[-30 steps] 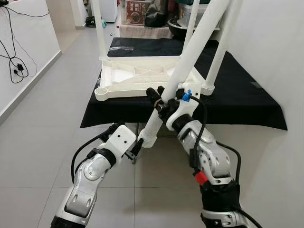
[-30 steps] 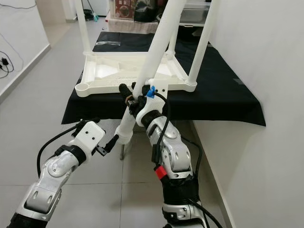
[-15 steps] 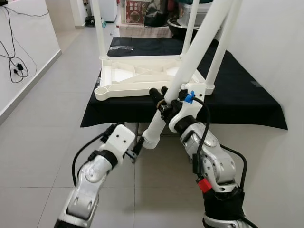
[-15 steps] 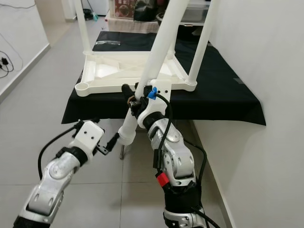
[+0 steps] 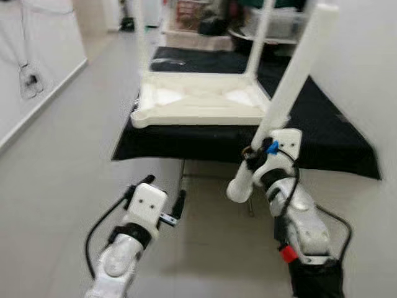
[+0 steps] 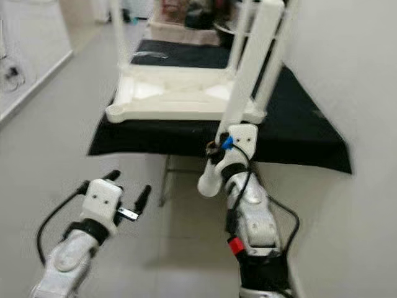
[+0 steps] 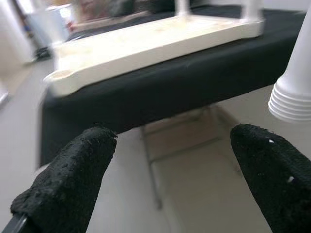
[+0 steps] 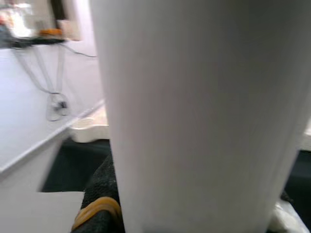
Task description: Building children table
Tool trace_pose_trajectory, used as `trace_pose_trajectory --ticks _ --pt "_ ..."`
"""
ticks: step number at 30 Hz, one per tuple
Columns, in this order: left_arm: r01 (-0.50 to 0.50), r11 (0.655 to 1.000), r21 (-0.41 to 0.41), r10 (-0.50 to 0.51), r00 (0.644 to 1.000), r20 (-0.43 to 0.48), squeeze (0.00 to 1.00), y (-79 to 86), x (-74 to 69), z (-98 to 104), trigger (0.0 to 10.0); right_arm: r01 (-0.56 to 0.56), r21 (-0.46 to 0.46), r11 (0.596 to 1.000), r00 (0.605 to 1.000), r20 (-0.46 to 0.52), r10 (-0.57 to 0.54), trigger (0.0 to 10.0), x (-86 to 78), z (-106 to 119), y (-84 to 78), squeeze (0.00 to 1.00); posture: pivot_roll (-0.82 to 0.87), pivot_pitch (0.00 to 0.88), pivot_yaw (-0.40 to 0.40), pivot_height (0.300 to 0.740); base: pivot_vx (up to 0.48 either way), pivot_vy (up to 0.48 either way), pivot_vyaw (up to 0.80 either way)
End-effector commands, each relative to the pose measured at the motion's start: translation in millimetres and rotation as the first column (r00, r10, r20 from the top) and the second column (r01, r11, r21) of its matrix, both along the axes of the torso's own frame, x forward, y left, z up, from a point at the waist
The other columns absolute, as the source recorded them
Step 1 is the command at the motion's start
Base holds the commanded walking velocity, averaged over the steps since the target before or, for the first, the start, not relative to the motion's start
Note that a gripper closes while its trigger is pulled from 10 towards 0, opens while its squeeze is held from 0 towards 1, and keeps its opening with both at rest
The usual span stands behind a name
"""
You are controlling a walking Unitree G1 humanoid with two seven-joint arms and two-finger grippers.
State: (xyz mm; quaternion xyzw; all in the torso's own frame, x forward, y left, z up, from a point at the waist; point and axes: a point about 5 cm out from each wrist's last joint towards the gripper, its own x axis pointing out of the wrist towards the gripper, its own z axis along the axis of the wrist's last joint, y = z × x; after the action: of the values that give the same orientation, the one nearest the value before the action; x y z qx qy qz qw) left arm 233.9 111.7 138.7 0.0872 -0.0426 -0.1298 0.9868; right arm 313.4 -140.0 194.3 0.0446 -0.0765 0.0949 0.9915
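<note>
Jaws of the right gripper (image 5: 248,156) are clamped around a white table leg (image 5: 285,105), low on its length, at centre right of the left eye view. The leg slants up toward the upper right corner, its ribbed lower end (image 5: 237,189) hanging free over the tiled floor (image 5: 56,161) below the gripper. In the right wrist view the leg (image 8: 194,111) takes up most of the frame, with one black finger (image 8: 99,194) pressed against it.

Jaws of the left gripper (image 5: 162,198) stand wide apart and hold nothing, at lower centre-left of the frame, above the floor. The left wrist view shows its two fingertips (image 7: 73,184) spread, with the leg's ribbed end (image 7: 291,102) near the far one but apart from it.

An upside-down white tabletop (image 5: 198,105) lies on the table covered with a black cloth (image 5: 322,143), in the upper middle of the frame. Three legs already stand up from it, one at its far left corner (image 5: 142,37), one at its far right (image 5: 260,37) and one at its near right. The head views are blurred.
</note>
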Motion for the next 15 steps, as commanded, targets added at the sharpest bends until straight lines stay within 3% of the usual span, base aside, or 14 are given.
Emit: trace_pose_trajectory --ticks 1,4,9,15 --pt "-0.031 0.999 -0.025 0.031 0.999 0.004 0.0 2.0 -2.8 3.9 10.0 -0.003 0.001 1.0 1.0 0.025 0.003 10.0 -4.5 1.3 1.4 0.0 0.09 0.0 -0.096 0.74 0.0 0.0 0.79" --pt "-0.054 0.998 -0.028 0.054 0.998 0.016 0.0 5.1 -1.6 7.6 10.0 -0.001 0.008 1.0 1.0 0.025 0.0 10.0 -5.8 -0.6 1.4 0.0 0.09 0.0 -0.095 0.74 0.0 0.0 0.79" --pt "-0.105 0.994 -0.016 0.106 0.993 0.05 0.0 13.0 2.9 15.5 10.0 -0.017 0.022 1.0 0.999 0.03 0.017 10.0 -5.4 -1.4 3.1 0.0 0.1 0.0 -0.098 0.74 0.0 0.0 0.29" --pt "-0.156 0.988 0.007 0.155 0.983 0.097 0.0 22.9 7.6 23.7 10.0 -0.02 0.027 0.999 1.0 0.024 0.019 10.0 -5.0 -3.8 4.1 0.0 0.1 0.0 -0.103 0.74 0.401 0.0 0.0"
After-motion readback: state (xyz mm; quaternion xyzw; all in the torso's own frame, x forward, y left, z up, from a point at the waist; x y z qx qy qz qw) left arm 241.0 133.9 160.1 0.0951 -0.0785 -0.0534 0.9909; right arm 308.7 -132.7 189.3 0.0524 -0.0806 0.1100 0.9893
